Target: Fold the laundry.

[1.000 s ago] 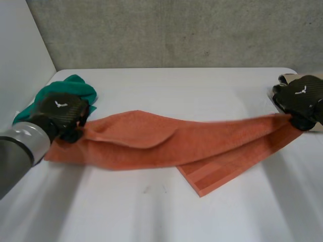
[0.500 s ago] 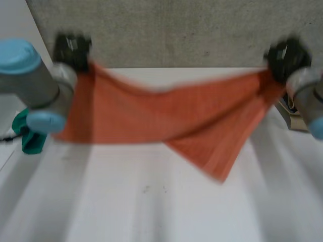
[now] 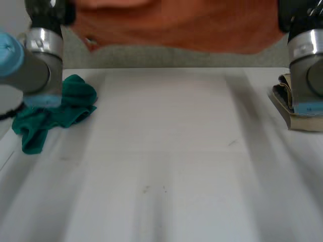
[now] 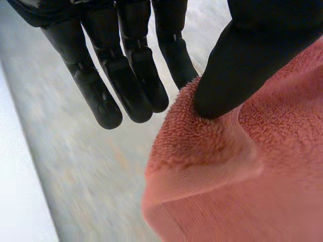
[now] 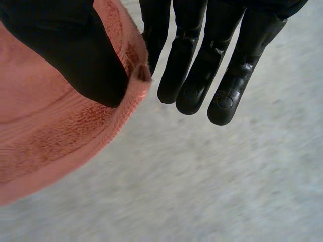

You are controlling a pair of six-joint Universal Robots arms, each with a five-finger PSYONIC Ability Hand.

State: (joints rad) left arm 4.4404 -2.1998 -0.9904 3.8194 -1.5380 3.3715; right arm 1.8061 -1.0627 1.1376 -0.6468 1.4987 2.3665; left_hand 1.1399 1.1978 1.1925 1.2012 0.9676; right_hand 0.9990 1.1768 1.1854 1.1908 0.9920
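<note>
Currently: orange towel [image 3: 176,25], top of frame; left hand [image 4: 126,75], right hand [image 5: 202,65] each pinch one corner under thumb. We judge it soft, light, limp; corners best hold.

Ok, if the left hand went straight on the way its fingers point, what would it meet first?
Probably the grey wall: nothing else shows beyond the left hand, and the orange towel it pinches sits beside its fingers. Depth is unclear.

Left robot hand [image 4: 121,75] raised high, right robot hand [image 5: 202,65] likewise, thumbs pinching towel [image 3: 176,25]
</note>
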